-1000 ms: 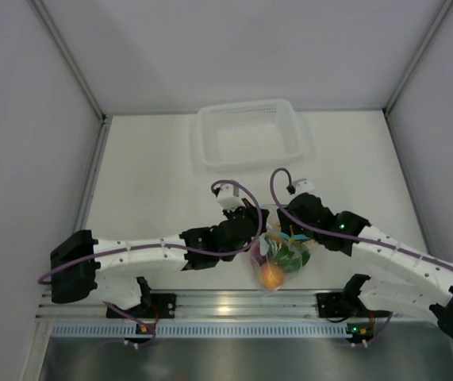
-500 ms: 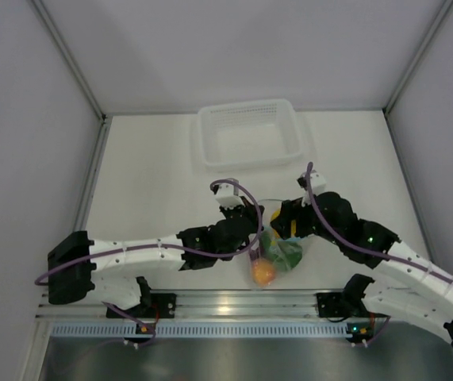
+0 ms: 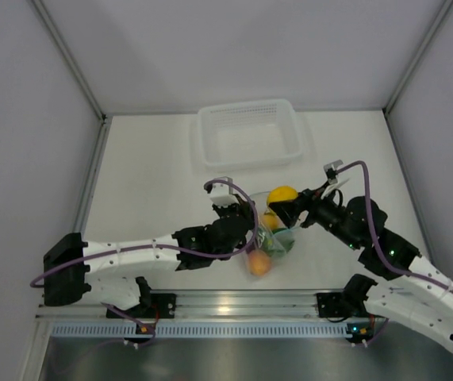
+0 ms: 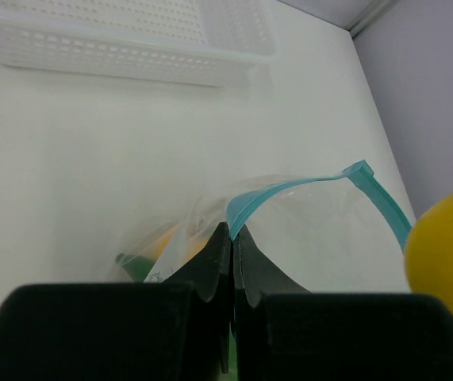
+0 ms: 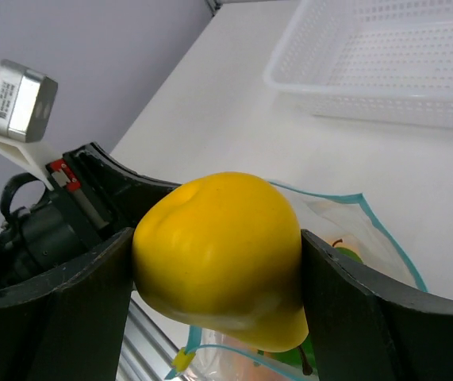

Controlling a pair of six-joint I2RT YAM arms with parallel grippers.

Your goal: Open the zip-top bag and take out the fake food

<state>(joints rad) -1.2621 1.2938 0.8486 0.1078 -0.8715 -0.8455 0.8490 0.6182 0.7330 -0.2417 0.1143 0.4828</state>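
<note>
The clear zip-top bag [image 3: 272,238] lies near the table's front middle, its light blue zip strip [image 4: 305,190] open and arched. My left gripper [image 4: 232,238] is shut on the bag's rim at the strip. My right gripper [image 5: 218,270] is shut on a yellow pepper [image 5: 220,255] and holds it just above the bag's mouth; it shows in the top view [image 3: 282,196] too. An orange fruit [image 3: 259,265] and green pieces [image 3: 278,243] are still inside the bag.
A white mesh basket [image 3: 248,132] stands at the back middle of the table, also seen in the left wrist view [image 4: 131,32] and right wrist view [image 5: 385,63]. The metal rail [image 3: 234,305] runs along the near edge.
My right gripper has lifted out of the bag, carrying the yellow pepper up with it. My left gripper has kept its hold on the bag rim.
</note>
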